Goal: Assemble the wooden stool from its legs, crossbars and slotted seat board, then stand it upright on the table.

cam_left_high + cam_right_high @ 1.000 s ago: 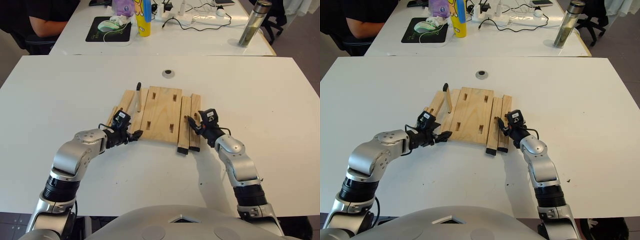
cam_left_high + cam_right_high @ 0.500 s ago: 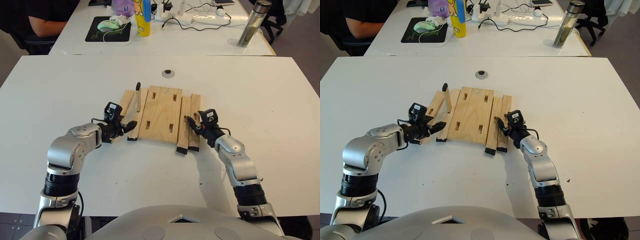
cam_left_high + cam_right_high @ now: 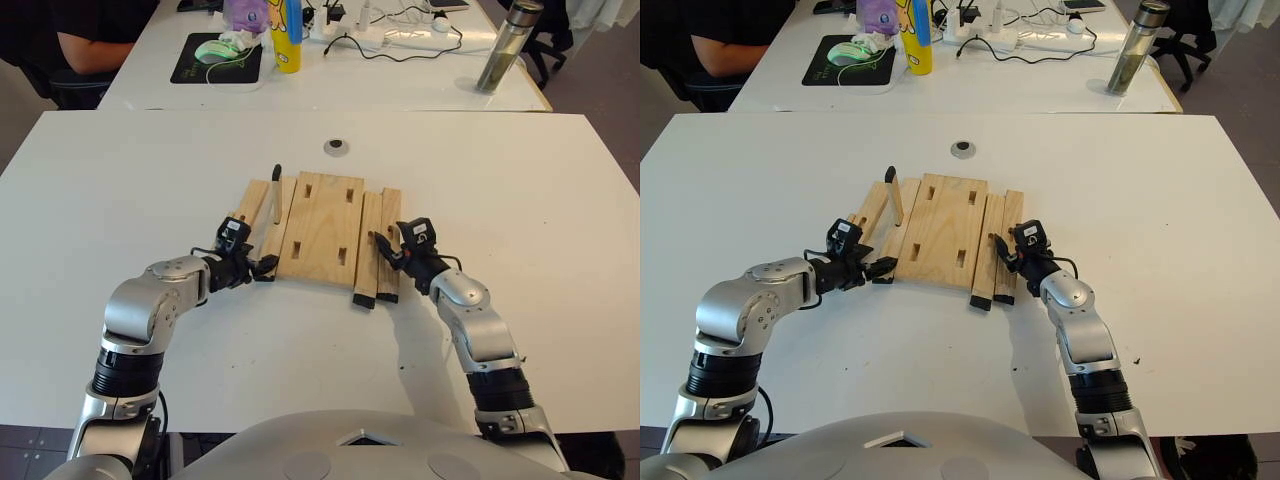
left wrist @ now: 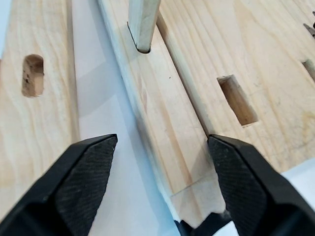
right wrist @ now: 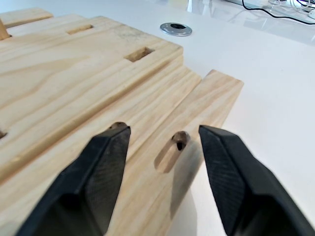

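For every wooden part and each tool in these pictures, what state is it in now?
Left tool: open, astride the end of a leg.
Right tool: open, above the two right legs.
Seat board: lying flat, slots empty.
Crossbar: standing tilted in that leg's slot.

Left end effector (image 3: 258, 266), right end effector (image 3: 384, 247): both low, jaws apart.

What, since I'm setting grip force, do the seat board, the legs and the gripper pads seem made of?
Seat board: pale, unfinished softwood, probably pine; grain lines and raw-cut slots show.
Legs: the same bare wood; their dark end caps look like rubber or plastic.
Gripper pads: matte black with a fine texture, rubber or plastic by the look.
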Available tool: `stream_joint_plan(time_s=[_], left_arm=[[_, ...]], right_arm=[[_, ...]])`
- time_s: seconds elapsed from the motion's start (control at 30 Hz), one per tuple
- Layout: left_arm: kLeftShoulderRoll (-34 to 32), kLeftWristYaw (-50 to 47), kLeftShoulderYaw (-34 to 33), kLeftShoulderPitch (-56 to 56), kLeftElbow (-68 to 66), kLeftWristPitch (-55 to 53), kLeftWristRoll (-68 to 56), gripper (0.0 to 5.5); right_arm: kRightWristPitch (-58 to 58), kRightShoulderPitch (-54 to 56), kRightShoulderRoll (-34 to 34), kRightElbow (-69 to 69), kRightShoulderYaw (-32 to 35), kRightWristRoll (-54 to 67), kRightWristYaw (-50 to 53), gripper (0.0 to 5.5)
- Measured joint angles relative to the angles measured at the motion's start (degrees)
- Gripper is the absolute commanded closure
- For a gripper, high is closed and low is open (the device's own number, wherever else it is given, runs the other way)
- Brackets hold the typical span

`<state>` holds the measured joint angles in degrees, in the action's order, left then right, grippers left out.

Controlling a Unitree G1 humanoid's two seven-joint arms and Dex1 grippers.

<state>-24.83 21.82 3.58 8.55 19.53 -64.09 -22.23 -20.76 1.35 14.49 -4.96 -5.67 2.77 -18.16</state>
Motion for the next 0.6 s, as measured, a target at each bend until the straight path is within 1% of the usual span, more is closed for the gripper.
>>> stream_joint_plan(time_s=[0.37, 0.6], left_arm=[[-0.4, -0.1, 1.8, -0.4, 0.8, -0.8, 0.5, 2.04], [-3.0, -0.1, 3.1, -0.2, -0.8, 1.0, 3.2, 2.04]], right_arm=[[0.0, 0.2, -0.1, 0.0, -0.2, 0.0, 0.0, 2.92], [0.0, 0.2, -0.2, 0.0, -0.3, -0.1, 0.1, 2.92]])
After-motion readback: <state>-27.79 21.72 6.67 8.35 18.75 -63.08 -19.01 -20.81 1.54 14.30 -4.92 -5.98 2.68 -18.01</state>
